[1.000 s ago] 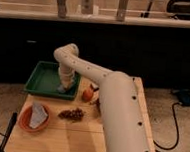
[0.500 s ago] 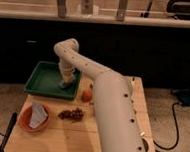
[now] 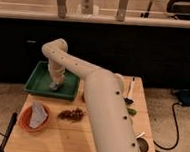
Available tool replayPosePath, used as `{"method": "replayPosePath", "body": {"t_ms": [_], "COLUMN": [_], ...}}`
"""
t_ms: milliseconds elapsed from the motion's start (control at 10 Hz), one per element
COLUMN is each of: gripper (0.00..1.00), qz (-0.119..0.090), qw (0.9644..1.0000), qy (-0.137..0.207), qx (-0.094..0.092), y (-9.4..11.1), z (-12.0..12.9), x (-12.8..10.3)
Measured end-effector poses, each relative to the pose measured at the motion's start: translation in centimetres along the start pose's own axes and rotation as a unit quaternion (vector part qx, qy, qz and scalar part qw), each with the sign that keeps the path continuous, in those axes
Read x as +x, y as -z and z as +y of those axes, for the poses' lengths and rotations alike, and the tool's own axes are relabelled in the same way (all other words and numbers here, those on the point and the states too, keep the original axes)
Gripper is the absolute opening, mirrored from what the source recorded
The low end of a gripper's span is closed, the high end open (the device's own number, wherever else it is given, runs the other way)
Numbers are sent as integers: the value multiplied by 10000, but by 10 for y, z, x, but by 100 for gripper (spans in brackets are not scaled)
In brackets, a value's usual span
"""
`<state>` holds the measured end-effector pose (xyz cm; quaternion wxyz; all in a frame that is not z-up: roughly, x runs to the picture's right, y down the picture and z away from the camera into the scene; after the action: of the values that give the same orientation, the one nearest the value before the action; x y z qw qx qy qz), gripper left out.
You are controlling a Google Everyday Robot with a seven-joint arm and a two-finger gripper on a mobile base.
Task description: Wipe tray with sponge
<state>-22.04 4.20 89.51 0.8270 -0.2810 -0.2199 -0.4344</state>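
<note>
A green tray (image 3: 40, 81) sits at the back left of the wooden table. My white arm reaches over it from the lower right, and my gripper (image 3: 55, 84) points down inside the tray, near its right middle. A small pale object under the gripper tip looks like the sponge (image 3: 54, 87), held above the tray floor. The arm hides part of the tray's right side.
An orange bowl (image 3: 32, 117) holding white paper stands at the front left. A brown pile of nuts (image 3: 72, 113) lies in the middle of the table (image 3: 53, 139). A spoon (image 3: 130, 91) lies at the back right. A dark counter wall runs behind.
My arm has swung further left and forward across the table, and the gripper has shifted slightly within the tray. An orange item beside the tray is now hidden behind the arm.
</note>
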Motion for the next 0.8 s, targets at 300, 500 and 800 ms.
{"method": "replayPosePath", "body": {"t_ms": [300,500,800], "gripper": [3,3,3], "qz": [68,200,261], "qw": [9999,9992,9987], "qy": [-93,-359,-421], "qx": [-35,-18,89], "y": [7,14,16], "z": [27,48,47], "x": [11,40,56]}}
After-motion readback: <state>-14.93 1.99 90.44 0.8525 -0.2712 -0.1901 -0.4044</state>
